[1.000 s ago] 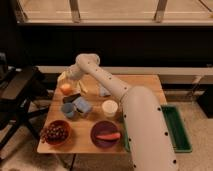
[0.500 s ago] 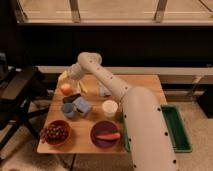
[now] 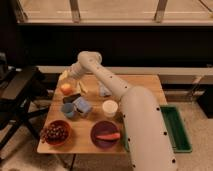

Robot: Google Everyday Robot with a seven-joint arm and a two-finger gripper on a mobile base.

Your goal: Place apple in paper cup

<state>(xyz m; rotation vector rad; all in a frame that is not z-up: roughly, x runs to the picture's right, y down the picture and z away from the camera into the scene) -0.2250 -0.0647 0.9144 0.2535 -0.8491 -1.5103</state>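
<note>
End effector (image 3: 73,82) hangs over the far left corner of the tabletop (image 3: 145,85), fingers apart, just above the apple (image 3: 66,89); contact cannot be confirmed. The apple rests on the tabletop, apparently ungrasped. The paper cup (image 3: 110,107) stands upright mid-table, well apart, mouth up to receive. Assessment: the spread fingers suit an approach to grasp.

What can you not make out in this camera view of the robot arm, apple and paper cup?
- Camera view: whether the gripper, at the far left of the table just above the apple, touches it; too blurred.
- The pale thing beyond the paper cup: partly hidden by the arm.
- The table's near right corner: covered by the arm.
- The robot's base: cut off by the bottom edge.
</note>
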